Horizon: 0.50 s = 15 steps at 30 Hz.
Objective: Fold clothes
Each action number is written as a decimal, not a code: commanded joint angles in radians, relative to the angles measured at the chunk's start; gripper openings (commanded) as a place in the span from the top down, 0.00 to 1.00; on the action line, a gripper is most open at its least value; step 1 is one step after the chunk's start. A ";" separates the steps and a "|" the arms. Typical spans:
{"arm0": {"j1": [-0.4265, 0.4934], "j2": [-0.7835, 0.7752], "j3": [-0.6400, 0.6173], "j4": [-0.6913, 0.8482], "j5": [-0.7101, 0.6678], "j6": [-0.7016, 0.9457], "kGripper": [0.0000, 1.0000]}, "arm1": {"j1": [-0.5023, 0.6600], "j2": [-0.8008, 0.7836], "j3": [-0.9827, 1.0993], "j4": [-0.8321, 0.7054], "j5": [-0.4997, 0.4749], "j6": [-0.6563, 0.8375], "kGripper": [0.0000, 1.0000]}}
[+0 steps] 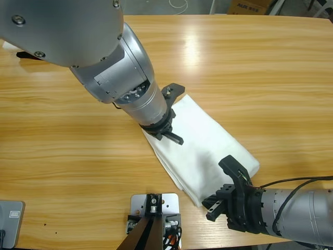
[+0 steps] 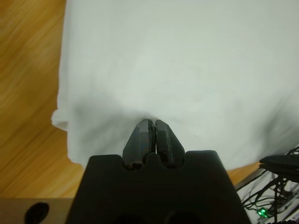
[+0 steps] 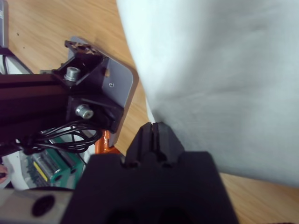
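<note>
The left gripper (image 1: 167, 129), jaws pressed together, has its tips at the 10 o'clock end of the folded white T-shirt (image 1: 205, 146); whether cloth is pinched there cannot be told. The right gripper (image 1: 229, 195), jaws likewise together, sits at the shirt's 5 o'clock corner, close to the table's near edge. Bare wooden table (image 1: 250, 67) spreads wide toward 12, 3 and 9 o'clock. The shirt lies as a long, smooth band running from 10 to 4 o'clock near the table's middle, layered along its lower edge, no lettering showing.
</note>
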 commanded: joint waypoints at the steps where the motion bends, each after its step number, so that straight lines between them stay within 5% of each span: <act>1: 0.033 0.106 0.017 0.009 0.001 -0.008 1.00 | 0.013 0.033 0.024 -0.008 0.002 0.014 1.00; 15: 0.059 0.125 -0.020 0.156 0.174 -0.105 1.00 | 0.013 0.025 0.036 -0.006 0.002 0.014 1.00</act>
